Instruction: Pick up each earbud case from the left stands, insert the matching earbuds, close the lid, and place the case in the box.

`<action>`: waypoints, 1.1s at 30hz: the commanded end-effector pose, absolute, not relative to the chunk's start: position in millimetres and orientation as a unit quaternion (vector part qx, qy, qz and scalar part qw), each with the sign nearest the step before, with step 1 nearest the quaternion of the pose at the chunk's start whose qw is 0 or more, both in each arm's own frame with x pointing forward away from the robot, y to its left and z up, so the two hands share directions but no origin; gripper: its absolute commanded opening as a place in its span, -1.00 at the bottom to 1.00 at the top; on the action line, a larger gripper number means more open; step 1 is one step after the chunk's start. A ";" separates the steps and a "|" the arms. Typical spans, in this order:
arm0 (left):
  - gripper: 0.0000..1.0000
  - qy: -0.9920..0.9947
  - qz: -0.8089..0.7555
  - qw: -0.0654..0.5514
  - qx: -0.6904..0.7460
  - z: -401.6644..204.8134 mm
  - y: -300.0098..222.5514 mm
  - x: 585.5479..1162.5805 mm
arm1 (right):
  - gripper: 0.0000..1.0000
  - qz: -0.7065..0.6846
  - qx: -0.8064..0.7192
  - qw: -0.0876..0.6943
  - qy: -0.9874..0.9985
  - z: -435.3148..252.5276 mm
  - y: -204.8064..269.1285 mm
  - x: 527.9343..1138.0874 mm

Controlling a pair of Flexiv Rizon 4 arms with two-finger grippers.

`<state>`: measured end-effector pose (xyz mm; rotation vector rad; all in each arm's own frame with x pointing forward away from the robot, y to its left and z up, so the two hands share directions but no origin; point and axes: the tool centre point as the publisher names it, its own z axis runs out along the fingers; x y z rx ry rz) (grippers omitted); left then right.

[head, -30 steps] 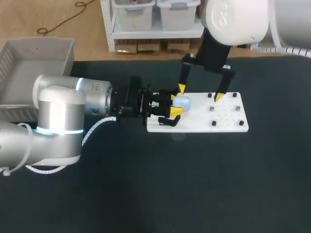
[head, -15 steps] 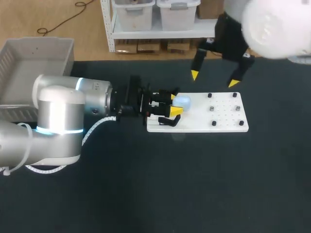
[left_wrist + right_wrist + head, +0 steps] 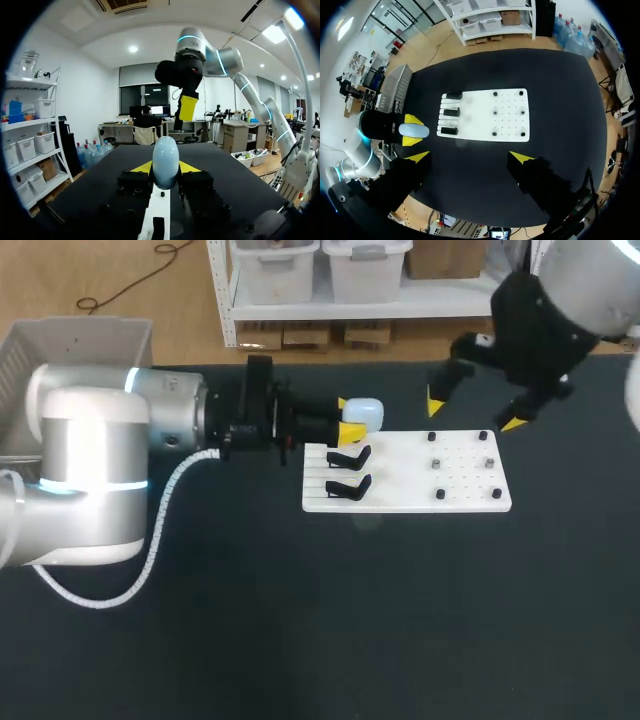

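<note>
Left jaws: clamped on the pale blue case (image 3: 366, 413), one yellow tip on each side of it.
Case: between the left jaws, clear of the surface (image 3: 300, 620), just past the far corner of the white board (image 3: 470, 502); two black stands (image 3: 347, 456) sit empty just beside and below these jaws.
Right jaws: apart, nothing between them, well away from the case, with the board ahead of them.
Lid: whether it is shut or ajar cannot be told.
Slip risk: the case is smooth and rounded, so I judge it may twist or squirt out from between the left jaws if the grip is off-centre or the arm swings fast.
Knock risk: small, as the right jaws have drawn back from the case; a hard push could tilt it out of the hold.
Arm clash: the arms need not meet now, so their fingers are unlikely to collide.
Drop risk: the grey box (image 3: 40, 360) lies far behind the left jaws; a loose hold could lose the case on the way.
</note>
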<state>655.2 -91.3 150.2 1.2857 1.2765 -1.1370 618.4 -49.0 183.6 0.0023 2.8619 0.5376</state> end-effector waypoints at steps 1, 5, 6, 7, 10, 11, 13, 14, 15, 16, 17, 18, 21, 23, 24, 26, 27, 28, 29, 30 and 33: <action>-1.00 0.565 -0.412 0.507 0.504 174.8 -74.8 642.3 | 1.00 0.189 0.021 0.226 0.955 182.5 -54.3 608.9; -1.00 0.589 -0.367 0.529 0.488 195.9 -48.3 648.9 | 1.00 0.189 0.021 0.226 0.955 182.5 -54.3 608.9; -1.00 0.595 -0.352 0.534 0.487 200.8 -40.6 651.4 | 1.00 0.189 0.021 0.226 0.955 182.5 -54.3 608.9; -1.00 0.603 -0.336 0.538 0.484 203.1 -31.9 655.0 | 1.00 0.189 0.021 0.226 0.955 182.5 -54.3 608.9; -1.00 0.631 -0.300 0.552 0.456 210.6 -3.9 665.7 | 1.00 0.189 0.021 0.226 0.955 182.5 -54.3 608.9; -1.00 0.639 -0.286 0.555 0.449 211.9 5.4 668.9 | 1.00 0.189 0.021 0.226 0.955 182.5 -54.3 608.9; -1.00 0.661 -0.252 0.559 0.432 210.5 26.4 678.6 | 1.00 0.189 0.021 0.226 0.955 182.5 -54.3 608.9; -1.00 0.671 -0.241 0.563 0.418 208.9 37.5 683.8 | 1.00 0.189 0.021 0.226 0.955 182.5 -54.3 608.9; -1.00 0.680 -0.229 0.566 0.405 206.6 48.9 689.2 | 1.00 0.189 0.021 0.226 0.955 182.5 -54.3 608.9; -1.00 0.691 -0.220 0.567 0.391 203.5 60.5 694.5 | 1.00 0.189 0.021 0.226 0.955 182.5 -54.3 608.9; -1.00 0.701 -0.208 0.566 0.382 199.7 72.1 700.0 | 1.00 0.189 0.021 0.226 0.955 182.5 -54.3 608.9; -1.00 0.710 -0.195 0.564 0.375 195.7 83.5 705.3 | 1.00 0.189 0.021 0.226 0.955 182.5 -54.3 608.9; -1.00 0.731 -0.164 0.555 0.361 185.9 113.8 719.4 | 1.00 0.189 0.021 0.226 0.955 182.5 -54.3 608.9; -1.00 0.742 -0.163 0.555 0.338 180.8 134.3 730.9 | 1.00 0.189 0.021 0.226 0.955 182.5 -54.3 608.9; -1.00 0.748 -0.148 0.550 0.341 177.8 143.6 736.4 | 1.00 0.189 0.021 0.226 0.955 182.5 -54.3 608.9; -1.00 0.756 -0.139 0.552 0.325 173.0 162.1 746.0 | 1.00 0.189 0.021 0.226 0.955 182.5 -54.3 608.9; -1.00 0.760 -0.129 0.548 0.326 170.9 171.0 751.3 | 1.00 0.189 0.021 0.226 0.955 182.5 -54.3 608.9; -1.00 0.763 -0.119 0.548 0.322 168.9 181.0 756.7 | 1.00 0.189 0.021 0.226 0.955 182.5 -54.3 608.9; -1.00 0.766 -0.118 0.548 0.314 167.0 190.0 761.4 | 1.00 0.189 0.021 0.226 0.955 182.5 -54.3 608.9; -1.00 0.771 -0.109 0.544 0.313 164.7 200.1 766.7 | 1.00 0.189 0.021 0.226 0.955 182.5 -54.3 608.9; -1.00 0.781 -0.092 0.542 0.296 158.9 229.5 780.6 | 1.00 0.189 0.021 0.226 0.955 182.5 -54.3 608.9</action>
